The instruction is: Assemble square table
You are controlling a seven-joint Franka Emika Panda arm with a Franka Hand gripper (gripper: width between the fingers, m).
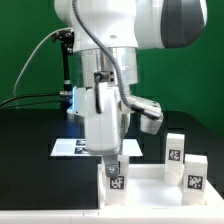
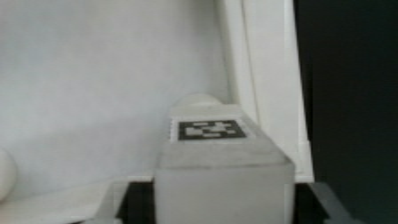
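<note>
The white square tabletop lies at the front of the black table, its recessed side up. My gripper points straight down and is shut on a white leg with a black-and-white tag, held upright at the tabletop's corner on the exterior view's left. In the wrist view the leg sits between my fingers over the tabletop's floor, beside its raised rim. Whether the leg touches the tabletop cannot be told.
Two more tagged white legs stand on the exterior view's right: one on the tabletop near its back edge, one at its right corner. The marker board lies behind my gripper. The arm's body fills the upper middle.
</note>
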